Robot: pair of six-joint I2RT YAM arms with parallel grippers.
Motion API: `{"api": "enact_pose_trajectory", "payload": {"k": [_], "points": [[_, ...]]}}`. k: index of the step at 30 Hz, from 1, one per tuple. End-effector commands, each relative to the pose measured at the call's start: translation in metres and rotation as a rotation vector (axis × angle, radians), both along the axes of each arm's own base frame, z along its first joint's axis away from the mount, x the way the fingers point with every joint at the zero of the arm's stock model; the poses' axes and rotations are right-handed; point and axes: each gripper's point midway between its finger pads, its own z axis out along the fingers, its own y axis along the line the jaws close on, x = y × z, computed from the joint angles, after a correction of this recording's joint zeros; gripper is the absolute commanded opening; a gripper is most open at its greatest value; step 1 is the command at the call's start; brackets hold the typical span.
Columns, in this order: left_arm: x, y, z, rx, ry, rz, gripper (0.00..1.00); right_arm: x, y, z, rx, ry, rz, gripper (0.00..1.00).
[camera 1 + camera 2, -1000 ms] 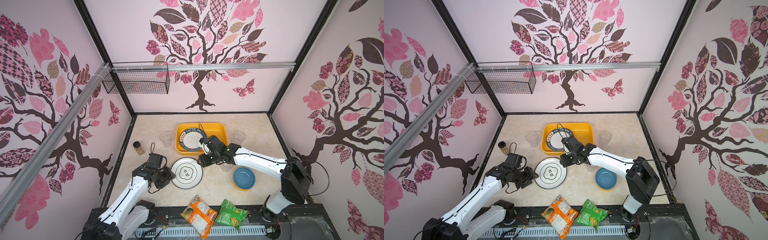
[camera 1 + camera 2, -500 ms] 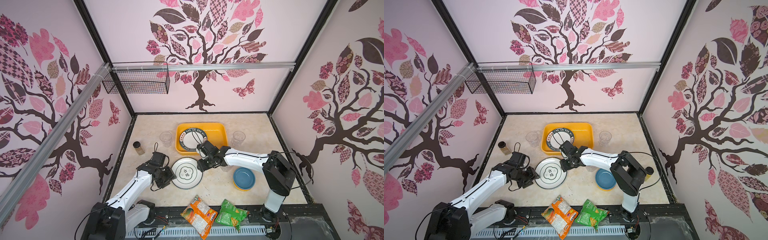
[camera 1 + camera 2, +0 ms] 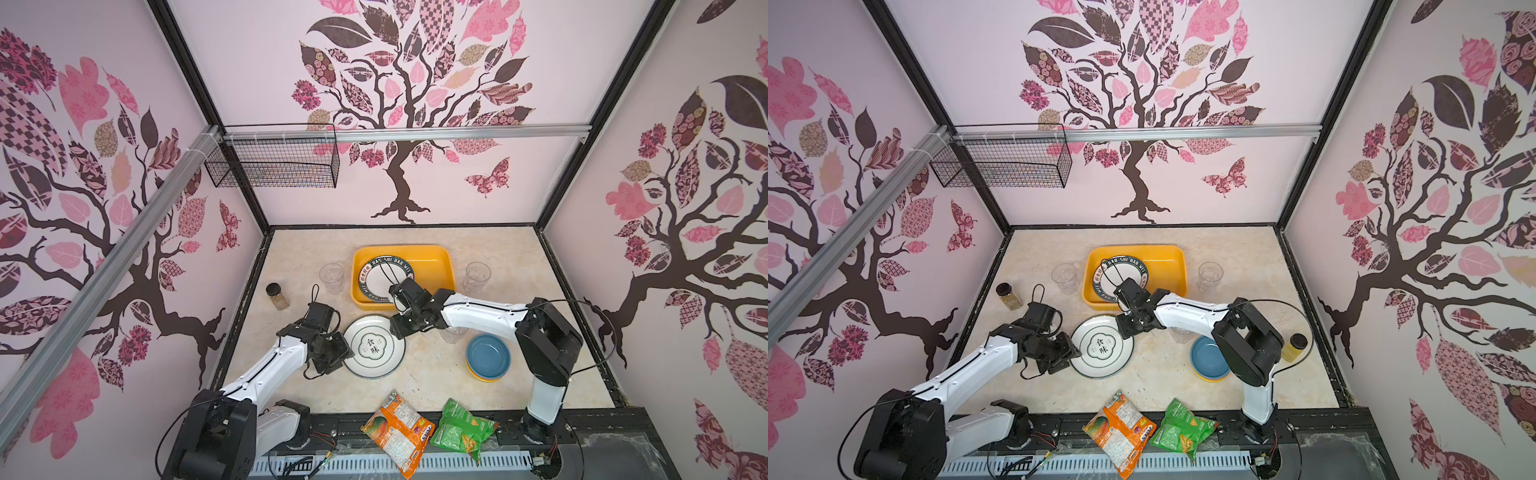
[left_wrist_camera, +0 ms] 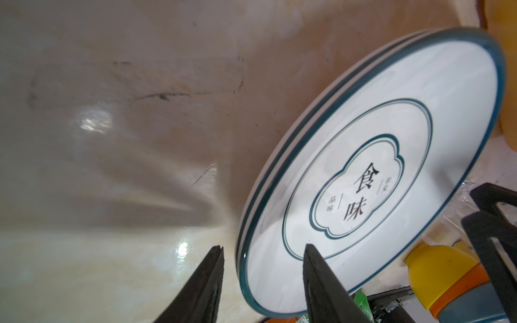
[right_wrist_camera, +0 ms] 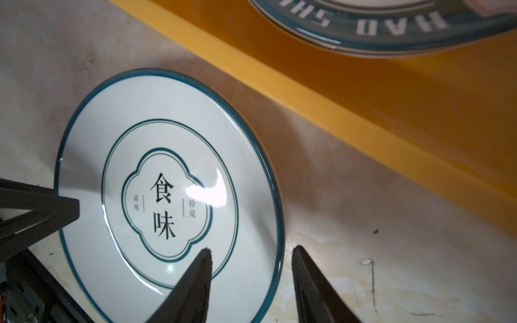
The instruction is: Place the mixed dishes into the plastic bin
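1. Left end effector [image 4: 263, 247]: over the last second it has come down at the left rim of the plate [image 3: 374, 347]. Its fingers [image 4: 316, 274] stand apart, one over the plate's face and one over the bench [image 3: 436, 374]. The rim lies between them and is not yet clamped.
2. Plate: it has not moved and lies flat just in front of the bin [image 3: 440, 251]. The left wrist view shows a doubled rim; we cannot tell whether two plates are stacked.
3. Right end effector [image 5: 251, 249]: it has left the bin's front wall and come down to the plate's far-right rim. Its fingers [image 5: 195, 279] are apart and straddle the rim, holding nothing.
4. Bin: the lettered plate [image 3: 374, 286] rests inside, where it lay a second ago. We take it as delivered.
5. Bowls [image 3: 488, 357]: the stack sits on the bench right of the plate, unchanged, and is still to be moved.
6. Reading: both arms are now at the next plate, one at each side. We judge that the pending step is to close on the rim. A thin glazed edge lying flat may slip.
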Motion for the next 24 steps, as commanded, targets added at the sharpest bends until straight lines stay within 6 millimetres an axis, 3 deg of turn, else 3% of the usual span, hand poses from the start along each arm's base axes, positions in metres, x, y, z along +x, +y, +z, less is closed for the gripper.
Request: {"api": "enact_pose_trajectory", "payload": {"k": [1,7,24], "points": [[-0.0026,-0.0018,-0.0053,-0.007,0.003,-0.02,0.49,0.0007,0.0044,-0.0106,-0.03,0.005,0.019,0.52],[-0.0027,-0.0026,-0.0082,-0.009,0.012,-0.023,0.48,0.001,0.0083,-0.0127,-0.03,0.008,0.028,0.53],[-0.0033,-0.0048,-0.0111,-0.019,0.02,-0.027,0.42,-0.0003,0.0104,-0.0142,-0.059,-0.007,0.048,0.43]]}}
